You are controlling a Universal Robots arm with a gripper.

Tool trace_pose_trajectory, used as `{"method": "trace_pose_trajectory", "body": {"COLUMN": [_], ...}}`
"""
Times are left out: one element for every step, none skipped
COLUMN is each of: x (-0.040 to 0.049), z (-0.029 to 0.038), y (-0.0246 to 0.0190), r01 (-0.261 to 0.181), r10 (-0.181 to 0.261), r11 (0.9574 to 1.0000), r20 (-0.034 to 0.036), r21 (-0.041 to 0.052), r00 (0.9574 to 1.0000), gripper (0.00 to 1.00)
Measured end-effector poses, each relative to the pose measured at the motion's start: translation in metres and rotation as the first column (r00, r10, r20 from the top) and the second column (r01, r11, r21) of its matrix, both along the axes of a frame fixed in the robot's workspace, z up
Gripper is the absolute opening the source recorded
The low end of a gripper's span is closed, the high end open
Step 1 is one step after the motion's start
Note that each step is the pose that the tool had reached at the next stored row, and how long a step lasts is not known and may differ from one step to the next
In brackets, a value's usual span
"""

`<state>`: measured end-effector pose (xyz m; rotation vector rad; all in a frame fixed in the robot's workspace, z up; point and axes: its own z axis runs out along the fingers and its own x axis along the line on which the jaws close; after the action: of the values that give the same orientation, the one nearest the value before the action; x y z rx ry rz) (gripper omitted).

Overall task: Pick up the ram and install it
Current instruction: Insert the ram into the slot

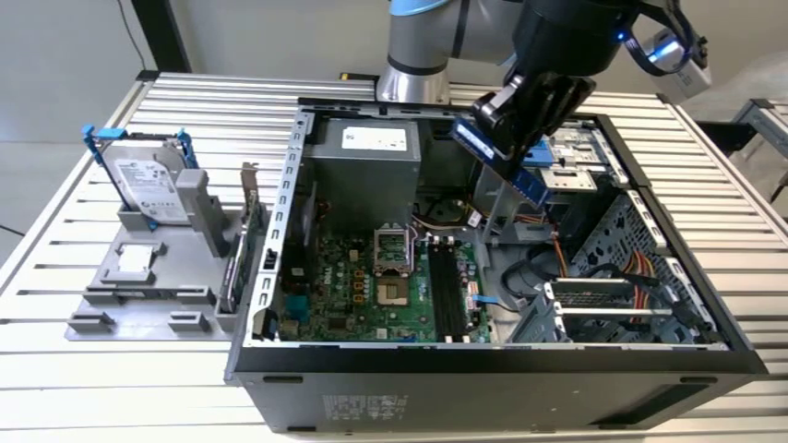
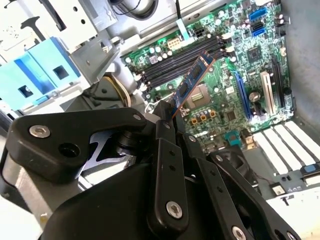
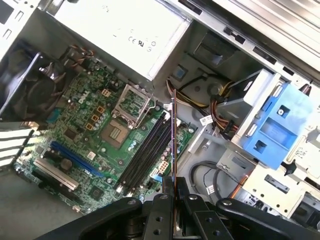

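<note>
- Nearest the lens in both wrist views, the pincer [image 2: 169, 114] is clenched on the middle of the ram [image 2: 192, 80]; the rest of the stick juts free over the board.
- On the exterior view's left, a hard drive [image 1: 148, 180] stands in a grey holder on the slatted surface [image 1: 50, 314], well apart from the work.
- In the centre, the open case [image 1: 493, 369] exposes the motherboard [image 1: 357, 277]; its dark slots [image 1: 446, 297] appear empty.
- Towards the exterior view's right, the ram hangs tilted in mid-air, well above the slots and near the drive cage [image 1: 579, 175].
- Carrying it well likely means a firm grip, the long edge squared to the slots, and clearance from cage and cables.
- The arm reaches in from behind the case, wrist pitched downward.
</note>
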<state>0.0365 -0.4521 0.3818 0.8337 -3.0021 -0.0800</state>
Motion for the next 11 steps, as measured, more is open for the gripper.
{"method": "trace_pose_trajectory", "body": {"x": [0.0000,0.0000,0.0000,0.0000,0.0000,0.0000,0.0000,0.0000,0.0000,0.0000,0.0000], "z": [0.0000,0.0000,0.0000,0.0000,0.0000,0.0000,0.0000,0.0000,0.0000,0.0000,0.0000], "y": [0.0000,0.0000,0.0000,0.0000,0.0000,0.0000,0.0000,0.0000,0.0000,0.0000,0.0000], "r01": [0.007,0.013,0.019,0.024,0.030,0.035,0.038,0.039,0.041,0.042,0.044], "r10": [-0.007,-0.013,-0.019,-0.024,-0.030,-0.035,-0.038,-0.039,-0.041,-0.042,-0.044], "r11": [1.0000,0.9999,0.9998,0.9997,0.9996,0.9994,0.9993,0.9992,0.9992,0.9991,0.9990], "r20": [0.0000,0.0000,0.0000,0.0000,0.0000,0.0000,0.0000,0.0000,0.0000,0.0000,0.0000], "r21": [0.0000,0.0000,0.0000,0.0000,0.0000,0.0000,0.0000,0.0000,0.0000,0.0000,0.0000], "r00": [1.0000,0.9999,0.9998,0.9997,0.9996,0.9994,0.9993,0.9992,0.9992,0.9991,0.9990], "gripper": [0.00,0.00,0.00,0.00,0.00,0.00,0.00,0.00,0.00,0.00,0.00]}}
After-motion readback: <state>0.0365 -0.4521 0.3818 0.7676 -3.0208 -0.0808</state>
